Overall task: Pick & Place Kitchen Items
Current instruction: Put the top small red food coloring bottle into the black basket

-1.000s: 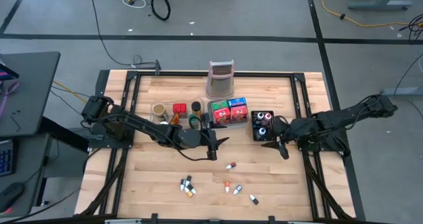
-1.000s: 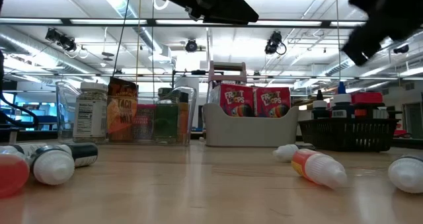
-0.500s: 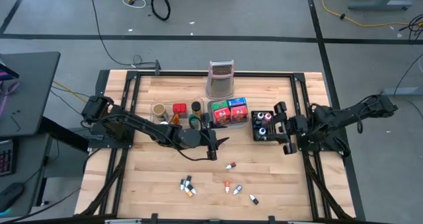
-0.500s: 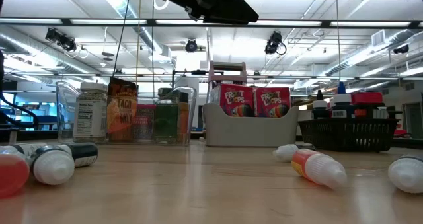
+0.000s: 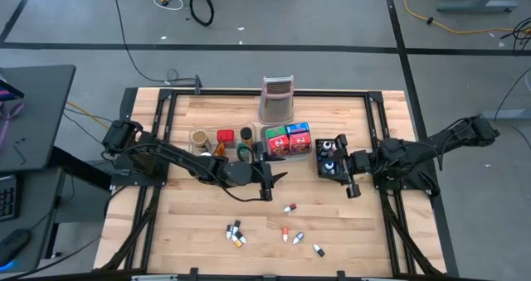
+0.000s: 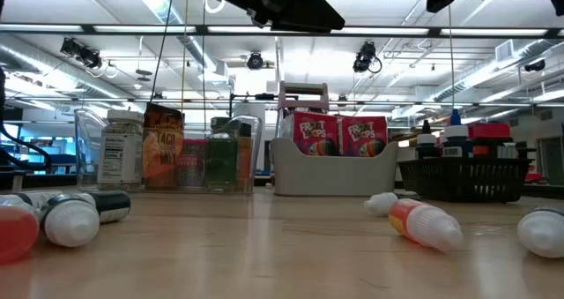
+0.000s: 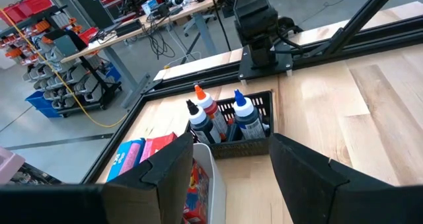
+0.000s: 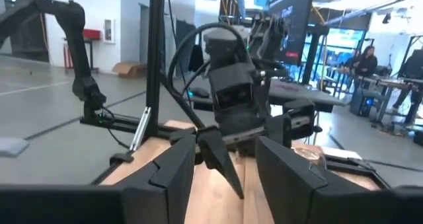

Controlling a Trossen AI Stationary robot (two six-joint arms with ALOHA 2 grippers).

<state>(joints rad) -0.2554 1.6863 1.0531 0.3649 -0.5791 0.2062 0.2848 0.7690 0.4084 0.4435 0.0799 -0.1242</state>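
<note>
My left gripper [image 5: 274,186] hangs open and empty over the table's middle, in front of the trays; it also shows in its wrist view [image 7: 231,178]. My right gripper [image 5: 345,167] is open and empty, held level above the near right edge of the black basket [image 5: 329,158], and points toward the left arm [image 8: 231,92]. The basket holds white-capped bottles [image 7: 215,118]. A grey tray [image 5: 285,142] holds red, blue and green packets [image 6: 339,136]. A clear tray [image 5: 217,140] holds a jar [image 6: 121,149] and packets. Several tiny bottles [image 5: 289,208] lie on the wood near the front.
A tall metal grater [image 5: 278,99] stands behind the trays at the far edge. More tiny bottles lie at the near left [image 5: 236,232] and near middle [image 5: 300,239]. Black rails [image 5: 377,123] frame the table. People stand in the room beyond [image 8: 367,59].
My right gripper has risen from low over the table beside the basket, turned about its wrist, and gone a little toward the table's left, over the basket's edge. The left arm and the items have kept still.
</note>
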